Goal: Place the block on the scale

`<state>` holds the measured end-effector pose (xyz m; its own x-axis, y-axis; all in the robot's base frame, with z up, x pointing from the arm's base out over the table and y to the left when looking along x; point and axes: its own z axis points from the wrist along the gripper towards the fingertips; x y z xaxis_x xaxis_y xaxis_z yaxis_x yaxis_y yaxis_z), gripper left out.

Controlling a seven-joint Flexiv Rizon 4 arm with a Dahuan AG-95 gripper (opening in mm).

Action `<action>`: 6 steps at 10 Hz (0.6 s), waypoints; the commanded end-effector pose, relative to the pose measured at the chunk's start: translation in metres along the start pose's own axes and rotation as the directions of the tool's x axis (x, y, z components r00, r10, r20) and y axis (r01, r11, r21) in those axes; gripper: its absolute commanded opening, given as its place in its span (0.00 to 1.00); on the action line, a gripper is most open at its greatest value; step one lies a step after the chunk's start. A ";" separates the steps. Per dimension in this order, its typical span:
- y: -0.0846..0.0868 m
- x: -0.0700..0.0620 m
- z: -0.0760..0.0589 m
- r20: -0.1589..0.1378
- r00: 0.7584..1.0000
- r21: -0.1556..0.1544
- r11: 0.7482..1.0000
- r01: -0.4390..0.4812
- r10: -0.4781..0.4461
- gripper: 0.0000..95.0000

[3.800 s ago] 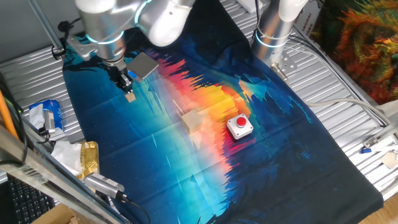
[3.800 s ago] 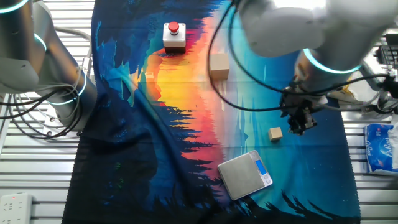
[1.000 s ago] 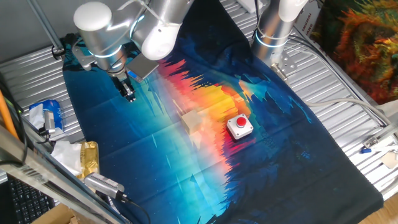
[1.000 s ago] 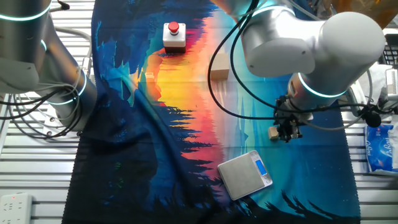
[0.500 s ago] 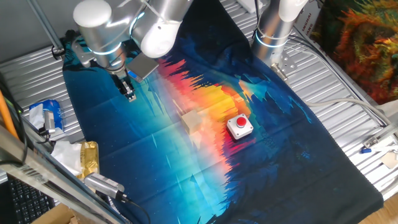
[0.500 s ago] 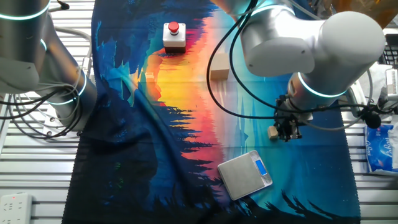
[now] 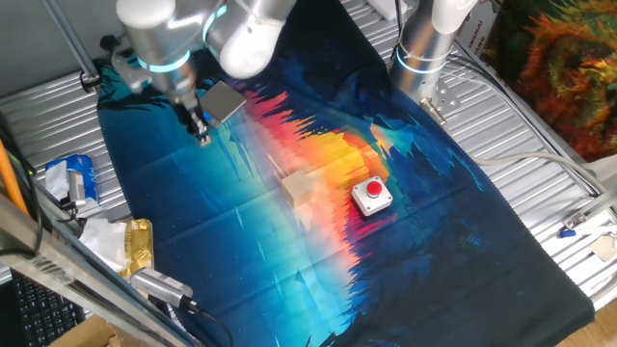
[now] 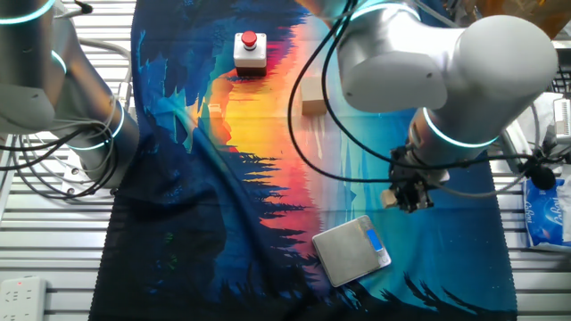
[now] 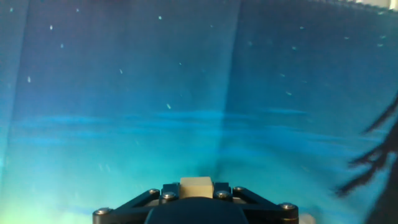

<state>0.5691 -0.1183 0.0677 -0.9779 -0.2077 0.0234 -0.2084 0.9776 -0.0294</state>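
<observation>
My gripper point(image 7: 202, 136) is shut on the tiny tan wooden block point(image 9: 196, 184), which shows between the fingers at the bottom of the hand view. In the other fixed view the gripper point(image 8: 407, 198) hangs a little above the cloth with the block point(image 8: 389, 198) peeking out at its left side. The scale point(image 8: 351, 251), flat with a grey metallic plate and a blue part at one edge, lies on the cloth just below and left of the gripper there. In one fixed view the scale point(image 7: 224, 100) lies close beside the gripper, to its upper right.
A larger pale wooden block point(image 7: 297, 185) and a white box with a red button point(image 7: 371, 195) sit mid-cloth. A second arm's base point(image 7: 424, 48) stands at the far edge. Packets point(image 7: 72, 178) and clutter lie off the cloth's left side.
The gripper has come up a little with the block in it and shifted slightly toward the scale.
</observation>
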 end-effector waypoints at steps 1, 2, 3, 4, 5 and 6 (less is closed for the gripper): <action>-0.010 0.009 -0.008 -0.005 1.000 -0.001 1.000 0.013 -0.013 0.00; -0.013 0.012 -0.010 -0.006 1.000 0.001 1.000 0.016 -0.016 0.00; -0.015 0.016 -0.013 -0.006 1.000 0.002 1.000 0.019 -0.019 0.00; -0.019 0.021 -0.017 -0.007 1.000 0.002 1.000 0.021 -0.021 0.00; -0.023 0.026 -0.022 -0.013 1.000 0.011 1.000 0.028 -0.028 0.00; -0.026 0.031 -0.025 -0.020 0.999 0.012 1.000 0.027 -0.027 0.00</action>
<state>0.5422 -0.1505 0.0962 -0.9713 -0.2332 0.0471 -0.2353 0.9709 -0.0443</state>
